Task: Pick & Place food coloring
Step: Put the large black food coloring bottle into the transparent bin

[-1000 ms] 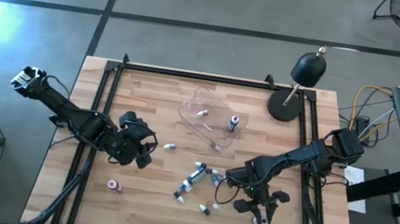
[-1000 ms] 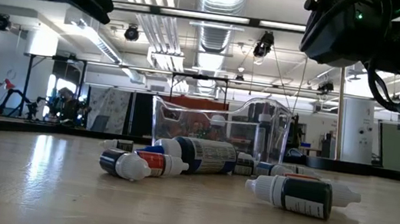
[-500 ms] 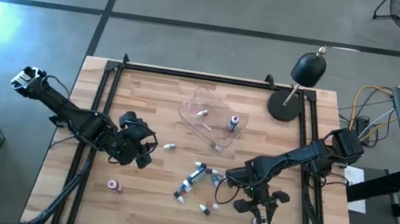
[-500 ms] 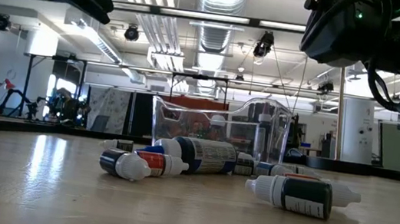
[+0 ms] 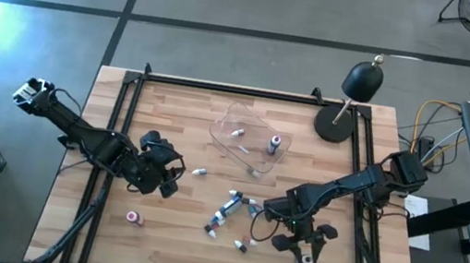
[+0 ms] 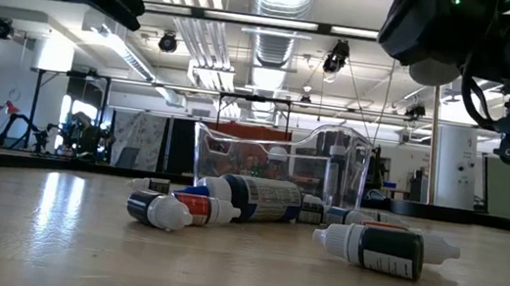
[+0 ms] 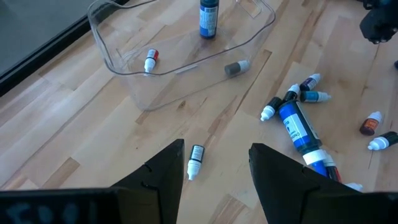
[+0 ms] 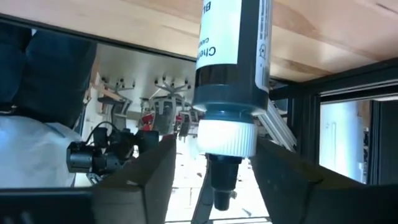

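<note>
Food coloring bottles lie loose on the wooden table: a cluster (image 5: 228, 210) around a large blue one (image 7: 298, 127), a single one (image 5: 199, 172), and one with a pink cap (image 5: 134, 218) near the front left. Three more are in the clear tray (image 5: 230, 117). My right gripper (image 5: 294, 250) is near the front right edge, open, with a dark bottle (image 8: 227, 74) between its fingers; the bottle's white cap is level with the fingertips. Its base is out of frame. My left gripper (image 5: 170, 178) waits open at the left, above a small bottle (image 7: 194, 160). My right gripper has a finger (image 8: 140, 180) on either side of the bottle's white cap (image 8: 227, 138). A clear gap shows on one side. The other finger comes close to the cap, and I cannot tell whether it touches.
A black desk lamp (image 5: 352, 98) stands at the far right corner. Black frame rails run along the table's sides and far edge (image 5: 223, 86). Bare wood lies along the front left (image 5: 106, 243).
My right gripper has opened around the bottle while staying where it was. The loose bottles, the tray and my left arm have not moved.
</note>
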Controlling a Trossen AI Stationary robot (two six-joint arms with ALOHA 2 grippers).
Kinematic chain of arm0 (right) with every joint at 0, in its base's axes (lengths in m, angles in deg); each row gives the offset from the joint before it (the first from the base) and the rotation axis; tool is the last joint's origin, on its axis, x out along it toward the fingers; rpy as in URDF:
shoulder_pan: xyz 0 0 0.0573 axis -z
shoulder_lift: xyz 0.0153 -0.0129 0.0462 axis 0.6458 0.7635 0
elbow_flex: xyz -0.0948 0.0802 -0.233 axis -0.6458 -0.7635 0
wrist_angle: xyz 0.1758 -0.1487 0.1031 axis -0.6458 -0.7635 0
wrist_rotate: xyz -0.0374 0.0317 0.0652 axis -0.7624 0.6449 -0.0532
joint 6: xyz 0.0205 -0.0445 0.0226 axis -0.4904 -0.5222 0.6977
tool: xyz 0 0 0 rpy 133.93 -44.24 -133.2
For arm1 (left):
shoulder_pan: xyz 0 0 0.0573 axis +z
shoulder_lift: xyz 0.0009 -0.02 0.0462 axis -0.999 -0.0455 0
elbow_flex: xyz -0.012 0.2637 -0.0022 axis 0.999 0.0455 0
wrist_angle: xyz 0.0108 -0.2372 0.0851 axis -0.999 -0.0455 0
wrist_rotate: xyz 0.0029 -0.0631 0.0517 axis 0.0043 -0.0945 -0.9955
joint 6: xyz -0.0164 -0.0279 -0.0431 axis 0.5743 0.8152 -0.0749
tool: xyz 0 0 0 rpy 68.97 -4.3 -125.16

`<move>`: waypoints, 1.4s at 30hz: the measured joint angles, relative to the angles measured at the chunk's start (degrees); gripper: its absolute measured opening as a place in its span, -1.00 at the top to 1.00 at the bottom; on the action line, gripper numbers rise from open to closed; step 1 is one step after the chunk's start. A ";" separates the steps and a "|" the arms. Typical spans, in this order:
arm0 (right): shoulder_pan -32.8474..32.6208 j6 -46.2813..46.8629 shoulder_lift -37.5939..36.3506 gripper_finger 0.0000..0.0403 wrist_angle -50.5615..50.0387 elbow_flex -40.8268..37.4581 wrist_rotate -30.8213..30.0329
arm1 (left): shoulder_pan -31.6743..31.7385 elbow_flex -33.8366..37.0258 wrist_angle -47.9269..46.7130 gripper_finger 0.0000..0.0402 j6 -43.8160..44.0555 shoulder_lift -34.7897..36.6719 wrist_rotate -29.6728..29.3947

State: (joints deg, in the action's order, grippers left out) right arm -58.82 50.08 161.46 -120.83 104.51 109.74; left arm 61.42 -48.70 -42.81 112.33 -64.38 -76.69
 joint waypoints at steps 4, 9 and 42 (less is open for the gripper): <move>-0.44 0.52 0.00 -0.19 -0.13 0.00 -1.34 | 0.00 0.00 0.00 0.22 -0.32 0.00 0.00; -0.67 1.50 0.00 -0.37 -0.42 0.00 -2.13 | 0.00 0.00 0.00 0.22 -0.57 0.00 0.00; -22.79 34.31 -3.30 -0.45 -22.47 20.74 -50.66 | 0.00 0.04 0.04 0.22 -0.61 0.02 0.54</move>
State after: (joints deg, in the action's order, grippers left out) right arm -81.61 84.39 158.16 -143.31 125.25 59.07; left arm 61.42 -48.66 -42.76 111.71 -64.36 -76.15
